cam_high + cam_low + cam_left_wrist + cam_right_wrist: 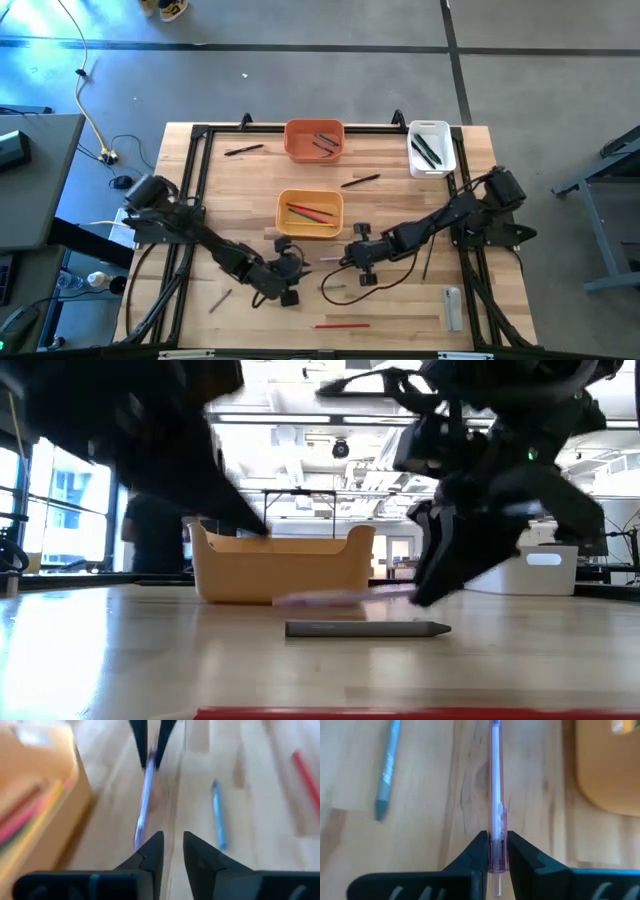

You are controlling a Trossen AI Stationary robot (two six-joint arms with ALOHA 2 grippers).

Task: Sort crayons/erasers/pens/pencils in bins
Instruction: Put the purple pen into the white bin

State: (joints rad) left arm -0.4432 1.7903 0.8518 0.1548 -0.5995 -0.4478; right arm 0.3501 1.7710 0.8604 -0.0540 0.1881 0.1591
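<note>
A pink see-through pen (320,261) lies between my two grippers, in front of the yellow-orange bin (310,213). My right gripper (345,258) is shut on the pen's right end. My left gripper (298,263) is open and low over the table at the pen's other end (138,837), which lies just ahead of its fingertips; I cannot tell whether it touches. A grey-blue crayon (387,770) lies flat beside the pen and also shows in the low view (365,629). The orange bin (315,140) and the white bin (431,147) stand at the far edge, each with sticks inside. My right gripper pinches the pen near its right end (495,832) between its two fingers. The fingers slant down from the table's right side and lie along the pen. The held end (405,590) is raised a little, and the far end (285,600) is off the table too.
A red stick (342,325) lies near the front edge. A black pen (243,150) and a dark pen (360,181) lie farther back. A grey stick (220,300), a white object (453,308) and a black cable (335,290) are also on the table.
</note>
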